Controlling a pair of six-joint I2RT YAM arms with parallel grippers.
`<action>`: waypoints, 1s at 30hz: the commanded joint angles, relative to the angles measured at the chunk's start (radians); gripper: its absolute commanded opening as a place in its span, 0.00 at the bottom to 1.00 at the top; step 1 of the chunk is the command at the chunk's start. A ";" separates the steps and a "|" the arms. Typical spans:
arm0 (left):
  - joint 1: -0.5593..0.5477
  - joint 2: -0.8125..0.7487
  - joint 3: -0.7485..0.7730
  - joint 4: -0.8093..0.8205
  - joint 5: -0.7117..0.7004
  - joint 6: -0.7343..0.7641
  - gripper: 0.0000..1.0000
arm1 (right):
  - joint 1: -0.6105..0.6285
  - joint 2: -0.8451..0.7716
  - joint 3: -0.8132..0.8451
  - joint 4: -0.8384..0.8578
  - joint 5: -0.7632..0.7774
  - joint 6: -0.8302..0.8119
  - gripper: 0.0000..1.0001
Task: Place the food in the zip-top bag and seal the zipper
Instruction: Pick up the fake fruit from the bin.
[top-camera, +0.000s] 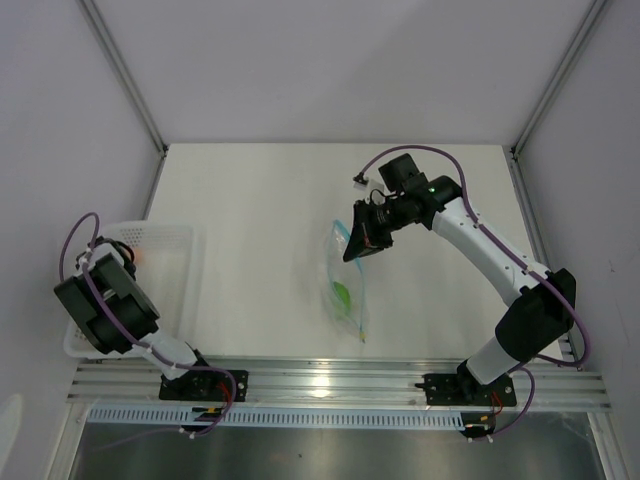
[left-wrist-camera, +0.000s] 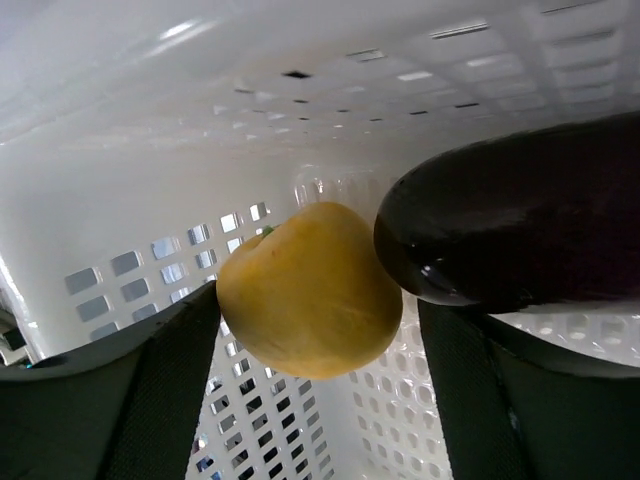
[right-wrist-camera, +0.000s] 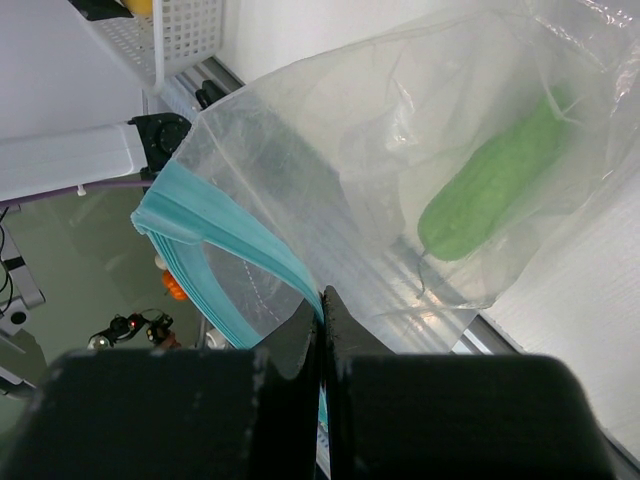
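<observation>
Pinching the bag (right-wrist-camera: 400, 150) at its zipper (right-wrist-camera: 200, 215) in the closed right gripper (right-wrist-camera: 325, 330), green piece (right-wrist-camera: 500, 185) inside, and straddling the yellow piece (left-wrist-camera: 310, 290) in the basket (left-wrist-camera: 150, 150) with the left gripper (left-wrist-camera: 315, 330) spread wide, unclamped.

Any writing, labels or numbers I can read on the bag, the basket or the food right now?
None readable in any view. The zip-top bag and its zipper carry no print, the basket wall shows only holes, and the yellow piece and purple piece are unmarked.
</observation>
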 joint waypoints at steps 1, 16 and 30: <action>0.018 0.014 0.024 0.010 -0.028 0.021 0.79 | -0.008 -0.002 0.011 0.001 -0.007 -0.002 0.00; 0.007 -0.155 0.013 0.005 0.097 0.053 0.01 | -0.030 -0.034 0.001 0.014 -0.002 0.021 0.00; -0.301 -0.457 0.012 -0.067 0.484 -0.045 0.01 | -0.036 -0.059 -0.028 0.037 0.047 0.054 0.00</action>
